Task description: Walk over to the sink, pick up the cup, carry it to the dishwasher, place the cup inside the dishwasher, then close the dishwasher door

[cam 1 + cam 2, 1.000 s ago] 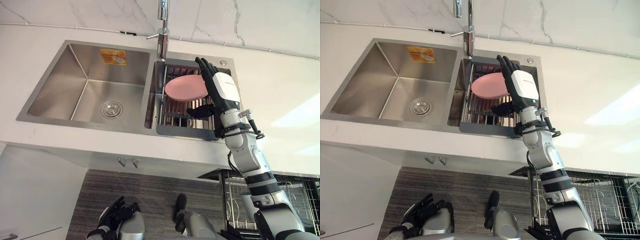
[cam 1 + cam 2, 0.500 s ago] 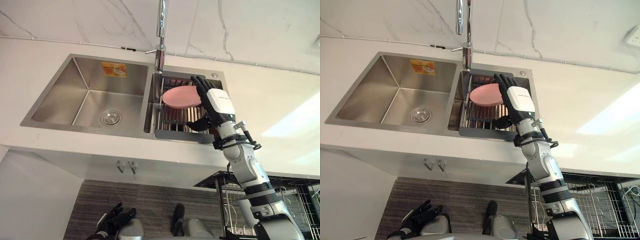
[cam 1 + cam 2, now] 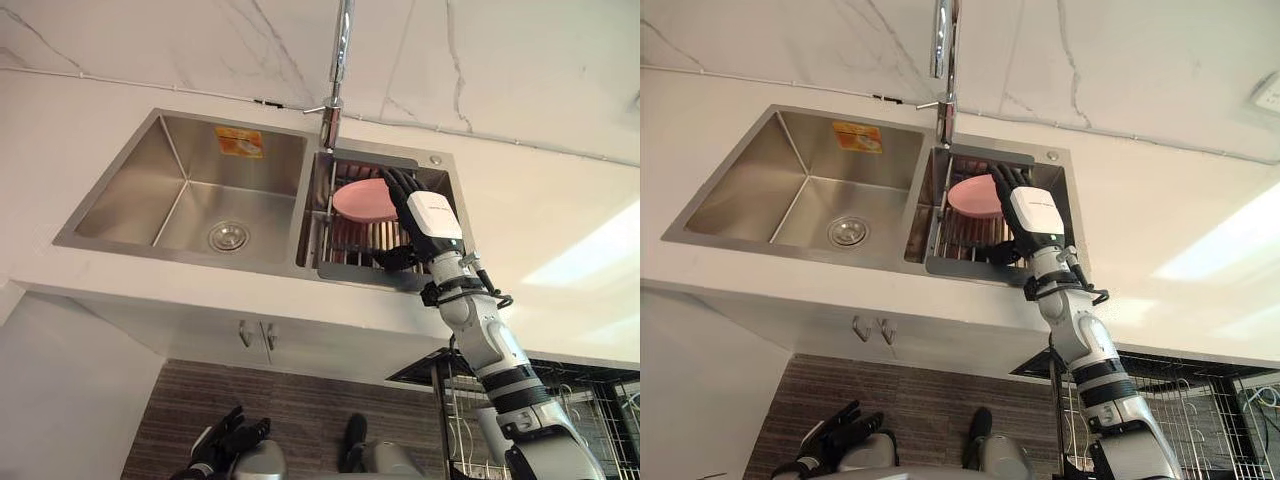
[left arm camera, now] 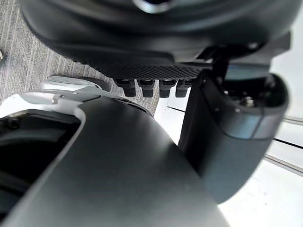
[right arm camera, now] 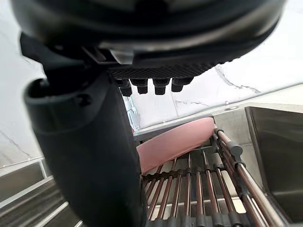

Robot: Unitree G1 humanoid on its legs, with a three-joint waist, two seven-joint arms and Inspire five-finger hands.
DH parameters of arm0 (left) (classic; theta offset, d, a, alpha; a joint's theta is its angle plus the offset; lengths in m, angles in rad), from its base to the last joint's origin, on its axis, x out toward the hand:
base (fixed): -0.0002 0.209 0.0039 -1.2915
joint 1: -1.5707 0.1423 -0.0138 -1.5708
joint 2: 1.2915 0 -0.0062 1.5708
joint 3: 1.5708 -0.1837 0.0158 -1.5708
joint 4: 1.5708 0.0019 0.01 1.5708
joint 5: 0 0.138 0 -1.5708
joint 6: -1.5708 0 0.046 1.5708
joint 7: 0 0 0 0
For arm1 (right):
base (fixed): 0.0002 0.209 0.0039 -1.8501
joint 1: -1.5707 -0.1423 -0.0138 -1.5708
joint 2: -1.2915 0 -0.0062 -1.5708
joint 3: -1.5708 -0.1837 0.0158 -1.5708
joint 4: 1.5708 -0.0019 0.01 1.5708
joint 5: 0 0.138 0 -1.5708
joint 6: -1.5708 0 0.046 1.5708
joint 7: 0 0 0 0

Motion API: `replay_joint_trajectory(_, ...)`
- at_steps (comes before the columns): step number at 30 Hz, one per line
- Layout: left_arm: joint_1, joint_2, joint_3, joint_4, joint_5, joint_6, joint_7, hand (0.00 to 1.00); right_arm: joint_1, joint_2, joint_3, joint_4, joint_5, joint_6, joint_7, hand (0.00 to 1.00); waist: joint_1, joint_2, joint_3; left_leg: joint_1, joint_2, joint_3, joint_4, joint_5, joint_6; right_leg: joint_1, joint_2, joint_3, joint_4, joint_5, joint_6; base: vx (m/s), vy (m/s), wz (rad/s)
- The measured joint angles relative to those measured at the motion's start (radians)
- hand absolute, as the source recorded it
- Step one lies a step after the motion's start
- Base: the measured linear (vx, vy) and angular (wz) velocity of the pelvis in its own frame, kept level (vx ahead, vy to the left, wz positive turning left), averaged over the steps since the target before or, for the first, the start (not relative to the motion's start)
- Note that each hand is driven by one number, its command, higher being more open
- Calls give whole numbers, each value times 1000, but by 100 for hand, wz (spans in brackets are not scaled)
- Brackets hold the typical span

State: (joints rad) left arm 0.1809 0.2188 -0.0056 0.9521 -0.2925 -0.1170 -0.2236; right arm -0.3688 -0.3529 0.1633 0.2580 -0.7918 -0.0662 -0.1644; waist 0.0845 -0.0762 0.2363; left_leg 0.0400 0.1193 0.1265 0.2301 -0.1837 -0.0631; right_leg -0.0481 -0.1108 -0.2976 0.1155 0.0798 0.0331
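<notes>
**Desk:** What does the shot show?

**Operator:** My right robot hand (image 3: 430, 215) hovers over the right basin of the sink (image 3: 130, 200). A pink dish (image 3: 362, 199) leans on edge there in a rack (image 3: 345, 250). To me it reads as a shallow dish more than a cup, but it is what the hand is lined up on.

**Desk:** Is it gripped?

**Operator:** No. The fingers (image 5: 161, 85) are straight and the thumb (image 5: 85, 156) stands wide, so the hand is open and empty. In the wrist view the dish sits in the span between thumb and fingers, with a gap to the fingertips. I can't tell whether the edge of the palm brushes the rim.

**Desk:** Which way does it lie from the hand?

**Operator:** It is just left of the palm. Its long axis runs left to right across the rack, with the right end toward my fingers. I judge the closing grip has to take that right rim, thumb on the near face and fingers on the far one.

**Desk:** And the other arm?

**Operator:** The left robot hand (image 3: 232, 442) hangs low above the floor (image 3: 300, 400) with loose fingers, well apart from the sink. The right is far nearer.
</notes>
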Motion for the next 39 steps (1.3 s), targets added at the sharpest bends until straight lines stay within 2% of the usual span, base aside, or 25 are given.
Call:
replay_joint_trajectory(20,8,-11,19,-58,17,14,-4,100,-131,0,3,236,-17,52,-20,100,32,4,7,-69,4,-38,110,-44,10,-1,-5,-31,12,-4,4,-17,-6,5)
replay_joint_trajectory(29,-5,-16,37,-77,16,13,-17,100,-291,-30,4,275,-13,71,-39,100,52,13,44,-87,17,-45,139,-66,13,-1,7,-36,9,-5,3,9,-1,0)
replay_joint_trajectory(39,-19,-16,39,-84,16,12,-20,100,-352,-54,25,316,4,72,-39,100,67,14,71,-92,17,-48,144,-73,11,-1,7,-36,8,-5,2,4,0,0)
